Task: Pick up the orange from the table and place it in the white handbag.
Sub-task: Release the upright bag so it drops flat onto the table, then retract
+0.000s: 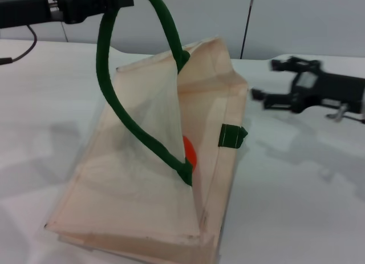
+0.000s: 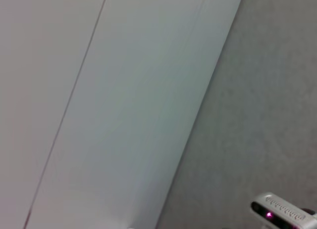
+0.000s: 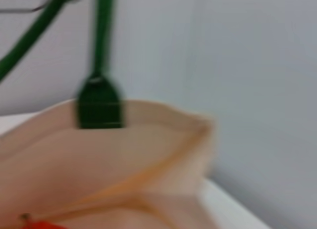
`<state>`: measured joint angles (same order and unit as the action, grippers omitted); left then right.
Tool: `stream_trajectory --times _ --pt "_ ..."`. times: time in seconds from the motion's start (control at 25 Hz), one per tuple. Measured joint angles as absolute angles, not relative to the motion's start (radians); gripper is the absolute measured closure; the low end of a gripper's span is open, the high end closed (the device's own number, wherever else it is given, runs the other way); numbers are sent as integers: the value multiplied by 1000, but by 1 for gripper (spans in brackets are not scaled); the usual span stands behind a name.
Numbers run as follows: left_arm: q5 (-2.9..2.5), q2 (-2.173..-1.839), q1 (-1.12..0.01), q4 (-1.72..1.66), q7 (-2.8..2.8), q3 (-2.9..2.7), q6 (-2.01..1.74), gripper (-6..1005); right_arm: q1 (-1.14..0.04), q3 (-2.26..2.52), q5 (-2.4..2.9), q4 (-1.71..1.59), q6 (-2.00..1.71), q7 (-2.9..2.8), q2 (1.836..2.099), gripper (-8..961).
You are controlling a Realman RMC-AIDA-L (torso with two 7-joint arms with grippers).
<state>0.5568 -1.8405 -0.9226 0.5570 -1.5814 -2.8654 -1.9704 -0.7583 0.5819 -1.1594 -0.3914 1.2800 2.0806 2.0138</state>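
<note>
The white handbag [image 1: 142, 178] lies tilted on the table [image 1: 296, 195], mouth held up and open. My left gripper [image 1: 117, 1], at the top left, is shut on one green handle [image 1: 108, 76] and holds it high. The orange [image 1: 190, 151] sits inside the bag and shows only partly behind the handle's base. My right gripper [image 1: 268, 81] is open and empty, above the table to the right of the bag. The right wrist view shows the bag's rim [image 3: 163, 120], a green handle base [image 3: 99, 108] and a sliver of the orange [image 3: 42, 224].
A dark cable [image 1: 23, 50] hangs from my left arm at the far left. A small green tab [image 1: 232, 135] sticks out of the bag's right side. The left wrist view shows only wall panels and a small grey device [image 2: 282, 213].
</note>
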Motion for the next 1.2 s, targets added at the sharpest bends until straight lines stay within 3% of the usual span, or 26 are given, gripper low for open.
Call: stream_trajectory --times 0.24,0.56,1.0,1.08,1.2 --pt "551 -1847 -911 557 -1583 -2865 -1926 856 -694 433 -1267 -418 1258 2087 2014 62" --pt "554 -1864 -918 557 -1585 -2864 -1878 856 -698 392 -1301 -387 1187 2095 2019 63" --pt "644 -1871 -892 557 -1595 -2864 -1858 756 -700 387 -1319 -378 1174 2121 2019 64" --pt "675 -1878 -884 557 -1586 -2864 -1846 508 -700 385 -1324 -366 1164 2134 2020 64" --pt "720 -1903 -869 559 -1558 -2864 -1778 403 -702 362 -1335 -340 1139 2185 2021 64"
